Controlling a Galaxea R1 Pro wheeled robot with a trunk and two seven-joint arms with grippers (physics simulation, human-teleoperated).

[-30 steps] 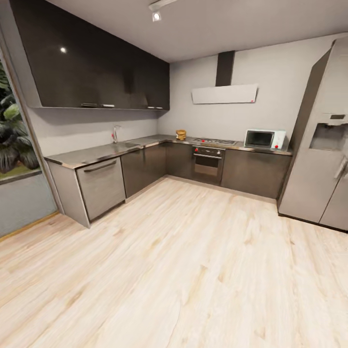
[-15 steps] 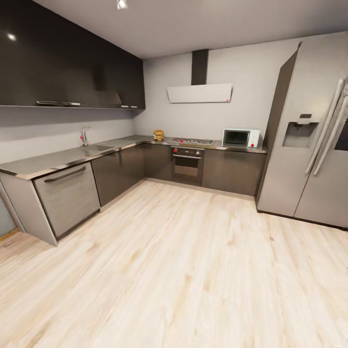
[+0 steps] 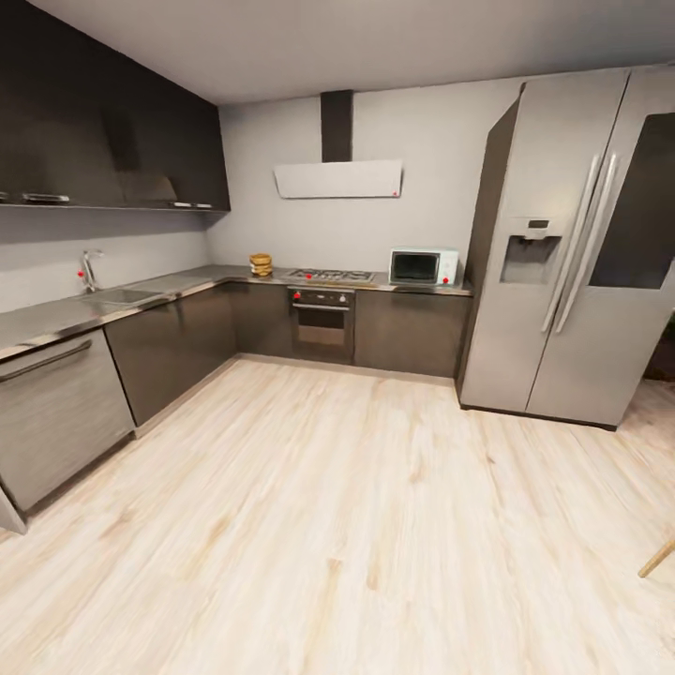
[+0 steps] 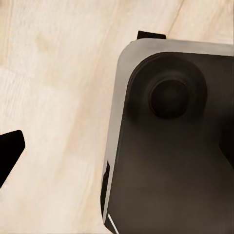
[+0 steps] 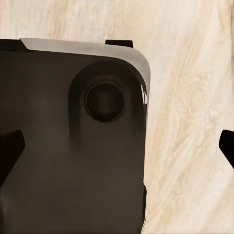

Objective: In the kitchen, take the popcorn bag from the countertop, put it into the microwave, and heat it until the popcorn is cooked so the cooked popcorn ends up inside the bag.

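bag [image 3: 261, 264] on countertop [image 3: 178, 282], 11 o'clock, far wall | hob [image 3: 330, 276] at 12 | microwave [image 3: 424, 267] at 1, door closed, beside fridge [image 3: 562, 253] | left and right pincers: fingertips at wrist-view edges over floor [image 3: 356, 525], spread or closed cannot tell

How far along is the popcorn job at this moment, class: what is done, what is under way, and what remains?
Done: nothing yet. The popcorn bag sits on the countertop beside the gas hob, and the microwave door looks closed. Under way: the approach, with bare wooden floor between robot and cabinets. Left: reaching the bag, loading it, heating.
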